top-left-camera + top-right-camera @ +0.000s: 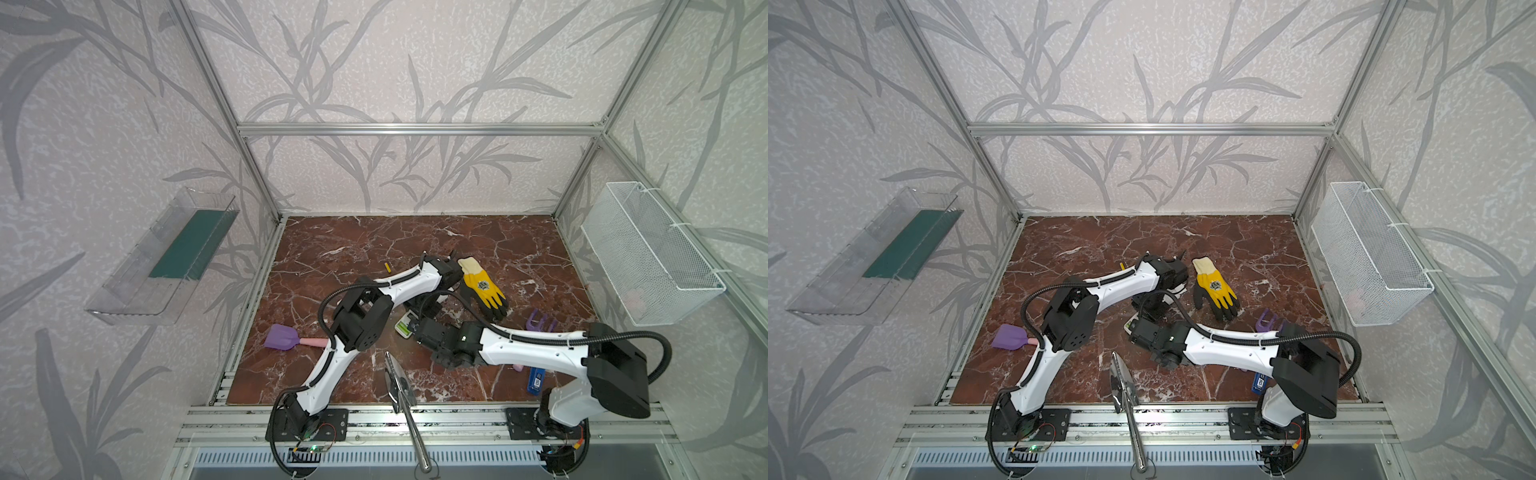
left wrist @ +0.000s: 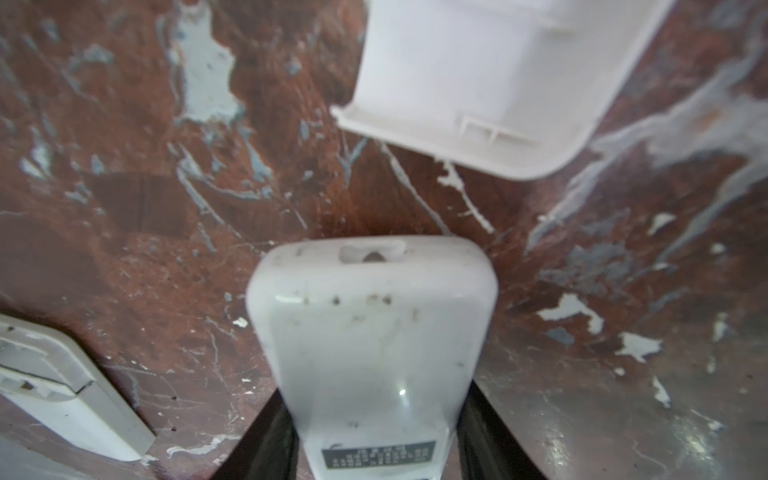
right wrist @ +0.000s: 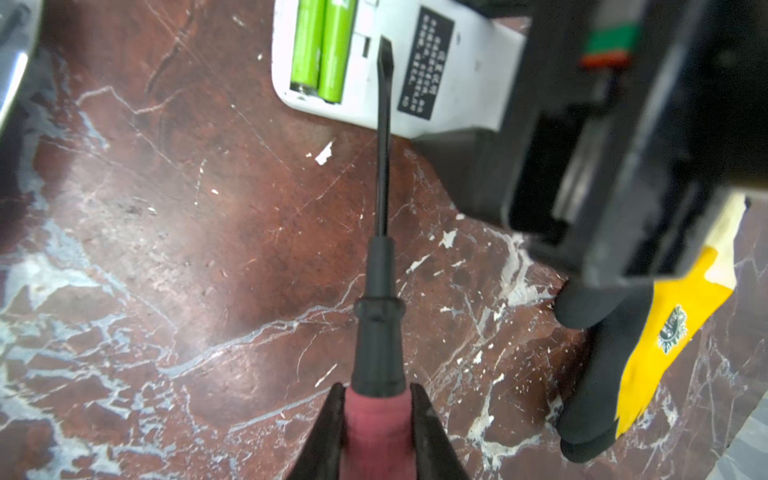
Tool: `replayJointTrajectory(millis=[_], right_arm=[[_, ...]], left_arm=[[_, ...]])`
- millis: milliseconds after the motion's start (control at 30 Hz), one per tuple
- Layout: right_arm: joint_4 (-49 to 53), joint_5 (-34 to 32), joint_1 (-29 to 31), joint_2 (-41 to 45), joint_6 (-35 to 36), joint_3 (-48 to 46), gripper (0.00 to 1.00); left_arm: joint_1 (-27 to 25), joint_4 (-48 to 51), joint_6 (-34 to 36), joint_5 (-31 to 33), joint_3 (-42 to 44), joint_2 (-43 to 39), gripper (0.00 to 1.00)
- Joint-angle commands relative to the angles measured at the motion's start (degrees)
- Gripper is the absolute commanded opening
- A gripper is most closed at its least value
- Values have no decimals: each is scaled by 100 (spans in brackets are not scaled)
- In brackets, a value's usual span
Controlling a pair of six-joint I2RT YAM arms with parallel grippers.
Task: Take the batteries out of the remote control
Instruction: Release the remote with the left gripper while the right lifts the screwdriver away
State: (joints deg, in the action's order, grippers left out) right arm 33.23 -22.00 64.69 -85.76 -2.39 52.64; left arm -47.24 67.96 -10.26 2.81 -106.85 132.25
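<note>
Where two green batteries [image 3: 324, 50] lie side by side in the opened end of a white remote [image 3: 469, 83], long axes apparently across its width, a screwdriver [image 3: 382, 166] points in from the right, its shaft roughly parallel to them. Its flat tip hangs just beside the nearer battery, over the strip between batteries and label [image 3: 424, 62]; whether it touches the casing cannot be told.

The right end effector [image 3: 377, 395], closed on the pink handle, is the nearer one: in both top views the green batteries lie just to its left. A short sideways shift would seem enough to bring the blade to the nearer battery's long side. The left end effector [image 2: 376, 395] is clamped on the remote's body beyond the label.

Counted: two green batteries in the remote, and one yellow battery [image 1: 387, 266] loose on the tabletop [image 1: 415, 241], farther back and well apart; no second yellow one can be seen. One white cover [image 2: 478, 83] lies past the remote's far tip, with what looks like a second remote [image 2: 54, 390] near it. One glove [image 1: 484, 289] lies to the right.
</note>
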Motion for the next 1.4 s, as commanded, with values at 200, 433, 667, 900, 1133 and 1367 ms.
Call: replayJointTrajectory(millis=[200, 433, 667, 900, 1133, 1367], right_arm=[[-538, -6, -75, 1141, -351, -548, 0], [-779, -50, -88, 1852, -402, -953, 0], [-983, -142, -96, 2604, -438, -1360, 0], [-904, -209, -96, 2974, -429, -1517, 0], [-956, -149, -96, 2884, -350, -1529, 0], [-997, 139, -96, 2444, -287, -1413, 0]], left_arm=[[61, -1067, -341, -1208, 642, 575, 62], [155, -890, -336, -1082, 367, 499, 99], [198, -477, -281, -682, -380, 663, 100], [365, -91, -298, -29, -779, 957, 99], [678, -156, -346, 310, -433, 683, 100], [1032, -249, -302, 483, -175, 465, 99]])
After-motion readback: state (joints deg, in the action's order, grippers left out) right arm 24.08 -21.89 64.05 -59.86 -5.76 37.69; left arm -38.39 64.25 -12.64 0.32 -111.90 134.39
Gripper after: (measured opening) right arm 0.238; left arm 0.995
